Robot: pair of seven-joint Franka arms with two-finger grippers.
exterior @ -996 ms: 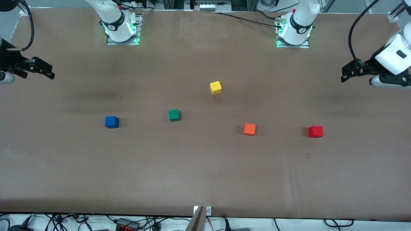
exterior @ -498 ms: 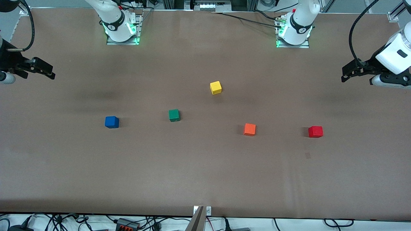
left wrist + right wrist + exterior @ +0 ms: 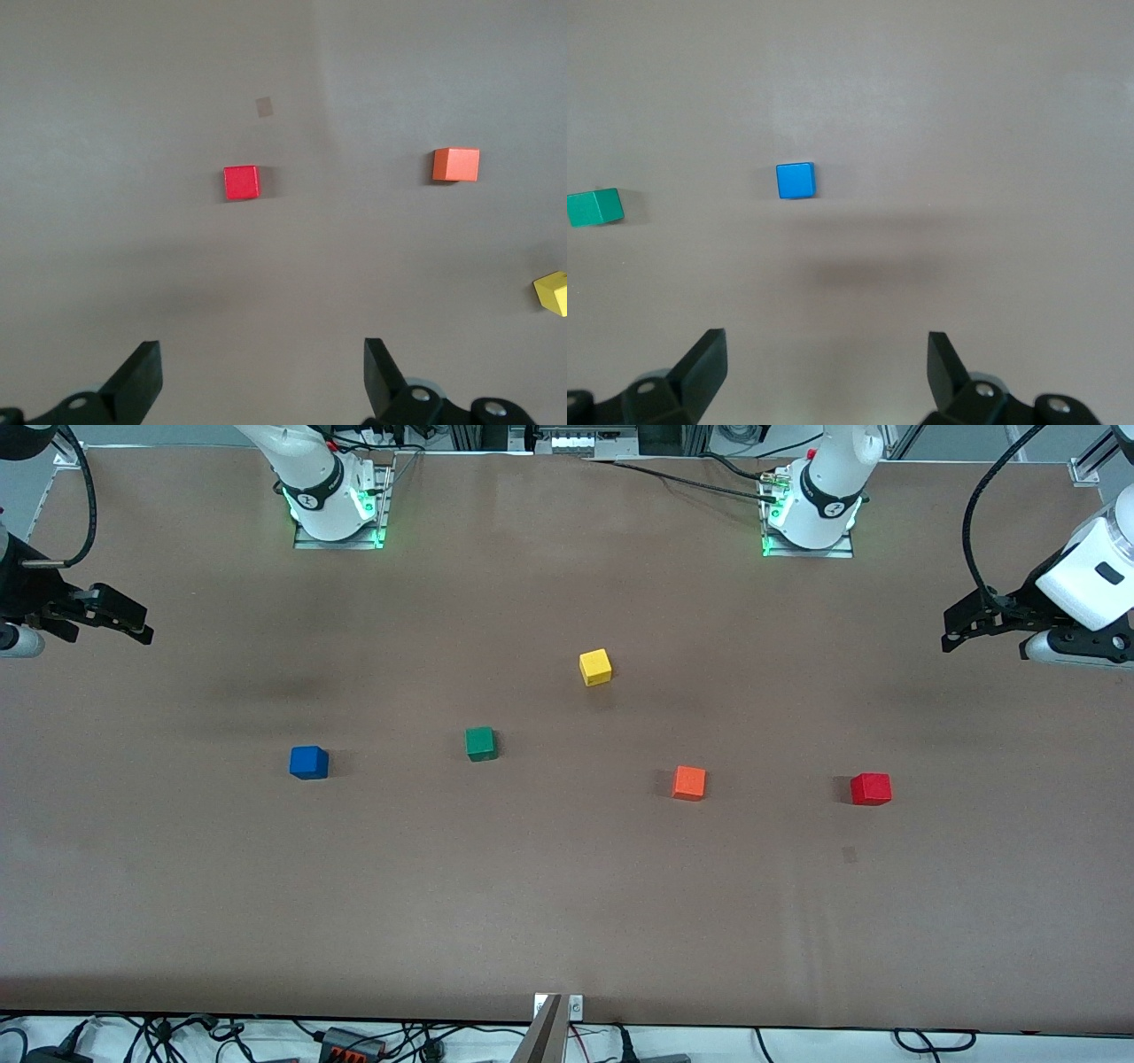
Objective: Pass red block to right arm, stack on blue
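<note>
Across the whole scene: wide brown cloth-covered surface [image 3: 567,921], five small cubes well apart on it.
Left arm: left end effector [image 3: 961,627] hangs over its own end of the surface, fingers spread and empty, likely poised to go for the red cube.
Right arm: right end effector [image 3: 124,615] waits over its end, spread, empty.
Red block: small bright red cube [image 3: 871,788] rests untouched toward the left arm's end.
Blue: small deep blue cube [image 3: 308,762], toward the right arm's end, likely the stack base.
</note>
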